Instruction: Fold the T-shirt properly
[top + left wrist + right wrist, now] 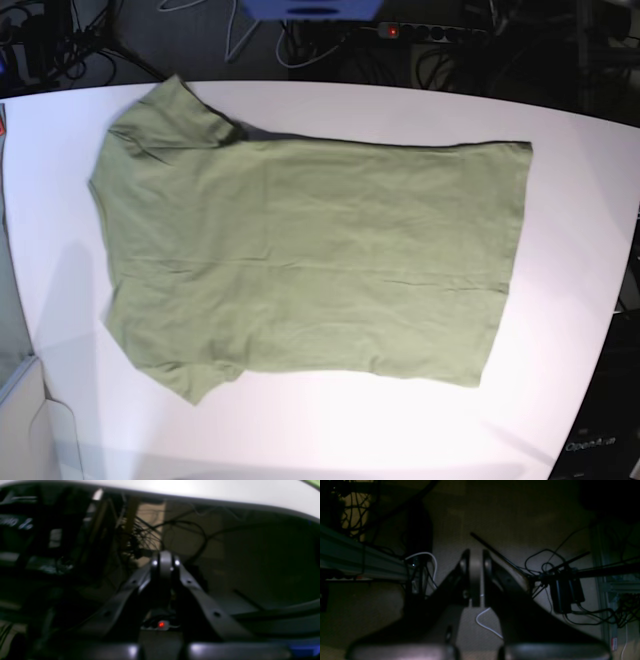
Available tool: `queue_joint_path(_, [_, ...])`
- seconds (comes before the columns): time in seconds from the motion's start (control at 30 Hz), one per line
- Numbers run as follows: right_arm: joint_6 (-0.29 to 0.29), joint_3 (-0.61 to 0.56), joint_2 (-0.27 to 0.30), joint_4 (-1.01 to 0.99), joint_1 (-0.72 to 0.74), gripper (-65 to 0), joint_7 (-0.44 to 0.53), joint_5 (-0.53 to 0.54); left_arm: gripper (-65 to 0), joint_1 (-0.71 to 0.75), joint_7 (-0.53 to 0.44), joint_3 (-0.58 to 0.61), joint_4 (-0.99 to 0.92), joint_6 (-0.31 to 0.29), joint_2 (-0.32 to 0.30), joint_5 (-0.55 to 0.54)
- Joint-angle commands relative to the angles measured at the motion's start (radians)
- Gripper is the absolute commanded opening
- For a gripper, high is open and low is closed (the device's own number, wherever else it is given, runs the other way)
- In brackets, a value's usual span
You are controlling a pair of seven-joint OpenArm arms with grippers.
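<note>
The T-shirt [300, 260] lay spread flat and unfolded on the white table [570, 200], sleeves toward the base view's left side, hem toward its right; it covered most of the tabletop, with bare white showing all round it, and only shallow wrinkles ran across the body; no fold had been made, so by my reading the task stood at its very start, with the arms parked off the cloth. Neither arm showed over the shirt in the base view; both wrist cameras looked off the table into dark floor and tangled cables, well away from the shirt. The left gripper [165, 563] had its jaws together with nothing between them, the table's pale edge curving above it and a sliver of green at the far corner; the right gripper [475, 576] likewise sat closed and empty, a white cable [486, 623] trailing on the floor beyond it. The next move, as I judged it, called for both arms to swing in over the shirt, part their jaws, and pinch an edge, likely a sleeve side or the long edge, for a first fold. Writing: pale lettering at the base view's lower right, beyond the table's corner, seemed to read "OpenArm"; blurred lettering in the left wrist view could not be read.
</note>
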Motion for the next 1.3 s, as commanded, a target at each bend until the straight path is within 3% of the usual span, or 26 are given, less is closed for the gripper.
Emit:
queue_joint_path(0.0, [0.003, 0.005, 0.006, -0.001, -0.019, -65.0, 0.023, 0.007, -64.4, 0.03, 0.01, -0.007, 0.065, -0.001, 0.001, -0.009])
queue_joint_path(0.17, [0.003, 0.008, 0.009, -0.001, -0.019, -65.0, 0.023, 0.01, -64.4, 0.024, 0.217, -0.007, 0.236, -0.001, 0.004, -0.011])
queue_joint_path(0.33, [0.003, 0.008, 0.011, 0.002, -0.019, -65.0, 0.023, 0.012, -64.4, 0.023, 0.358, -0.01, 0.346, -0.005, -0.014, -0.129])
queue_joint_path(0.43, [0.003, 0.008, 0.011, 0.003, -0.019, -65.0, 0.026, 0.012, -64.4, 0.02, 0.442, -0.047, 0.406, -0.054, -0.04, -0.186])
queue_joint_path(0.57, [0.003, 0.009, 0.012, 0.003, -0.023, -65.0, 0.029, 0.013, -64.4, -0.025, 0.544, -0.124, 0.467, -0.071, -0.036, -0.203])
queue_joint_path(0.77, [0.003, 0.047, 0.009, 0.0, -0.06, -65.0, 0.155, 0.013, -64.4, -0.123, 0.663, -0.213, 0.463, -0.077, -0.042, -0.203])
queue_joint_path(0.93, [0.003, 0.087, 0.008, 0.0, -0.074, -65.0, 0.172, 0.013, -64.4, -0.209, 0.826, -0.224, 0.457, -0.202, -0.046, -0.192])
queue_joint_path(1.03, [0.003, 0.129, 0.009, 0.005, -0.092, -65.0, 0.175, 0.013, -64.4, -0.269, 0.898, -0.256, 0.443, -0.237, -0.03, -0.144])
queue_joint_path(1.13, [0.008, 0.179, 0.006, 0.009, -0.111, -65.0, 0.232, 0.013, -64.4, -0.319, 0.916, -0.296, 0.423, -0.265, 0.004, -0.072])
queue_joint_path(1.27, [0.009, 0.212, 0.006, 0.063, -0.132, -65.0, 0.224, 0.013, -64.4, -0.359, 0.915, -0.352, 0.424, -0.337, 0.058, 0.009])
